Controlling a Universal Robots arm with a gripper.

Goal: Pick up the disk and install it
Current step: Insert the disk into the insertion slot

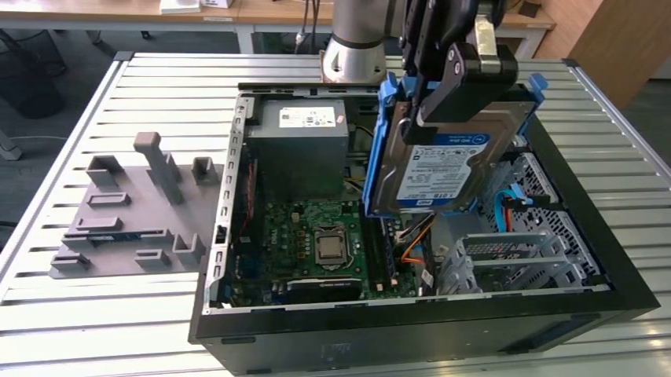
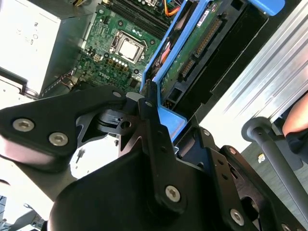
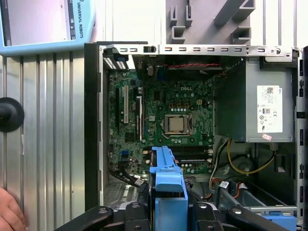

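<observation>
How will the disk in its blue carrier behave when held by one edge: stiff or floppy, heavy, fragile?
Probably stiff: the disk hangs unbent from the gripper. Likely heavy for its size, with its metal body. Its bare circuit board looks fragile.

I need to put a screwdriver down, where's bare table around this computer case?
The table is bare slats around the grey fixture board, on the exterior view's left. The case is crowded: the gripper holds the disk above its cables.

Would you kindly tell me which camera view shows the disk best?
The exterior view: the disk shows its labelled face there, held by the claw. The second wrist view shows its underside; the first wrist view, the end of its blue frame.
</observation>
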